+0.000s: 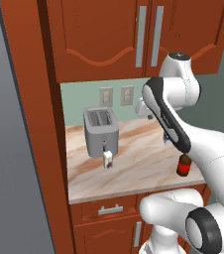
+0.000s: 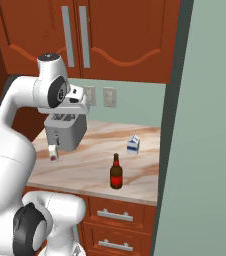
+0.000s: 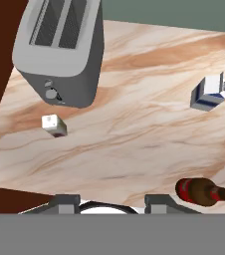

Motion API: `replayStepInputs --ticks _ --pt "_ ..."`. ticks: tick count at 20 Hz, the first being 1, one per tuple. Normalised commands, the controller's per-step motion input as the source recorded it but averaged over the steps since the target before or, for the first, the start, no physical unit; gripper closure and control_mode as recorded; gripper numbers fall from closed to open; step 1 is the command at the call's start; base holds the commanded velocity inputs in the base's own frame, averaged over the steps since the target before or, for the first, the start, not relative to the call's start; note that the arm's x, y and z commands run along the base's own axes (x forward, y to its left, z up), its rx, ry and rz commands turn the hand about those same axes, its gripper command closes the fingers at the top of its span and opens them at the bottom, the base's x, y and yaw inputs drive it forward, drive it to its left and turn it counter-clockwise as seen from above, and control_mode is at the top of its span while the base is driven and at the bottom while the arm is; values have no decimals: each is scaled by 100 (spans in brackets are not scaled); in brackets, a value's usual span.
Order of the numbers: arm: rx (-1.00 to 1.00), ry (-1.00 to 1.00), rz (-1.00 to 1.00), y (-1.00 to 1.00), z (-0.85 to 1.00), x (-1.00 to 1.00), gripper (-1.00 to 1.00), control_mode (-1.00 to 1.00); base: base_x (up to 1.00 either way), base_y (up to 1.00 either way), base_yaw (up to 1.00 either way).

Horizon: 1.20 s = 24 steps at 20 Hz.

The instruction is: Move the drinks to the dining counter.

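Two drinks stand on a narrow marbled counter (image 1: 134,171). The dark brown bottle with a red label (image 2: 116,172) is upright near the front edge, also seen as the bottle (image 1: 184,166) and the bottle (image 3: 204,191). Farther back and to the right sits the white-and-blue carton (image 2: 133,144), the same carton (image 3: 209,92) in the hand view. My gripper (image 3: 113,201) hangs above the counter's front part, left of the bottle. It is open, nothing between its fingers. The dining counter is out of view.
A grey toaster (image 1: 101,130) stands at the back left of the counter, with a small white-and-red box (image 1: 107,159) in front of it. Red-brown wall cabinets (image 1: 109,34) hang low above. A pale green wall (image 2: 200,150) bounds the right side.
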Motion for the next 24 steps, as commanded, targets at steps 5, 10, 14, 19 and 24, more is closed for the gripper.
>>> replayStepInputs --ticks 5,10,14,19,24 --pt "0 0 0 0 0 -7 -100 -100 0 0 0" --pt "0 0 0 -2 -5 -21 -100 -100 0 0 0" --pt "0 0 -4 -20 -8 -41 -100 -100 0 0 0" --pt "0 1 -10 -40 -9 -21 -100 -100 0 0 0" --pt "0 6 -9 -44 -26 -13 -100 -100 0 0 0"
